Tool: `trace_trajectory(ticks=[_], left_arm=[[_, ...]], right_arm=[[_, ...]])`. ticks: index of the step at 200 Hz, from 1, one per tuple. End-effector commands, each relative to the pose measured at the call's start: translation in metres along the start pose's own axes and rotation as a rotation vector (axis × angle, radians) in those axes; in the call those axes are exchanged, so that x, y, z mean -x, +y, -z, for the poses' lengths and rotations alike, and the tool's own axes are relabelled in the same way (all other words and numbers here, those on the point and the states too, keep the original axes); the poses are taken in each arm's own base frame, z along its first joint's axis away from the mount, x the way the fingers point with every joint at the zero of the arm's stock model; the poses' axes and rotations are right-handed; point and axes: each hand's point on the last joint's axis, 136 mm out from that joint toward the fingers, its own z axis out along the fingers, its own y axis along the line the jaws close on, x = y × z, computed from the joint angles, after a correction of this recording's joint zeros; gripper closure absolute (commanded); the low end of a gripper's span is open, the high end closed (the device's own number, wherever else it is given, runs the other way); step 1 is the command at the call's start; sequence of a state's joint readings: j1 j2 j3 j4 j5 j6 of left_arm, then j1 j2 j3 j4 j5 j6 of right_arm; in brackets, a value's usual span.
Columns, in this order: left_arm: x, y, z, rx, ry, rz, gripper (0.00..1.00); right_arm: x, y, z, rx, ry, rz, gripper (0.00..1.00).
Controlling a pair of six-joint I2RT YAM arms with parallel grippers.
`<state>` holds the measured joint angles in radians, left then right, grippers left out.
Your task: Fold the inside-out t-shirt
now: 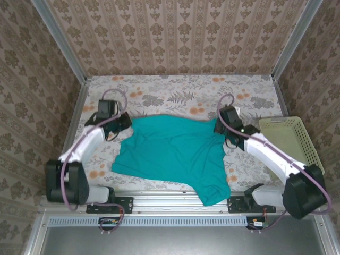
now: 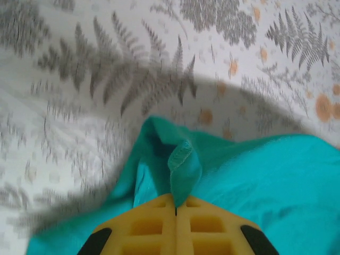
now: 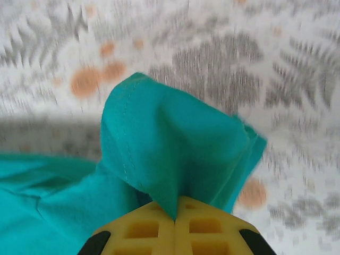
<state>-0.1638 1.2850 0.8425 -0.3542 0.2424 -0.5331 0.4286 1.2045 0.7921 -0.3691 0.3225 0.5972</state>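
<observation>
2 arms, 1 shirt, 0 folds: the shirt (image 1: 170, 154) lies spread and mostly flat on the flowered table (image 1: 175, 93), between the arms and toward the near edge. No half, sleeve or hem has yet been laid over another, so the job looks to be at its start, with all the folding left to do.

The left gripper (image 1: 121, 123) holds the shirt's far left corner. The left wrist view shows its yellow fingers (image 2: 154, 223) pressed fully together on a small upright tuck of cloth with a stitched hem at its tip. The right gripper (image 1: 219, 127) has the far right corner, jaws likewise closed tight, with a puffed peak of fabric standing up from them and a line of stitching running down one side.

Between the 2 grips the far edge runs fairly straight. The near side is uneven: the left part ends in a slanted edge, while a narrower tongue at the near right reaches the metal rail at the table's front.

The cloth is plain teal on the face that shows, with soft creases and no print in sight. Whether that face is the inside cannot be told for sure. A pale basket (image 1: 295, 139) sits at the right, apart from the shirt.
</observation>
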Motion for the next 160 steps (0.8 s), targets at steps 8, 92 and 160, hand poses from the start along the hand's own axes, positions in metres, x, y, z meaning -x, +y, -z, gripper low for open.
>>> trace_trajectory(ticks=[8, 92, 160], left_arm=[[-0.029, 0.034, 0.011, 0.075, -0.043, 0.081, 1.00], [-0.077, 0.069, -0.011, 0.137, 0.071, 0.152, 1.00], [-0.074, 0.066, -0.009, 0.134, 0.063, 0.141, 1.00]], right_arm=[[-0.076, -0.023, 0.004, -0.004, 0.142, -0.060, 0.99], [-0.061, -0.061, 0.024, -0.023, 0.125, -0.185, 0.50], [-0.052, -0.056, -0.005, -0.051, 0.149, -0.183, 0.55]])
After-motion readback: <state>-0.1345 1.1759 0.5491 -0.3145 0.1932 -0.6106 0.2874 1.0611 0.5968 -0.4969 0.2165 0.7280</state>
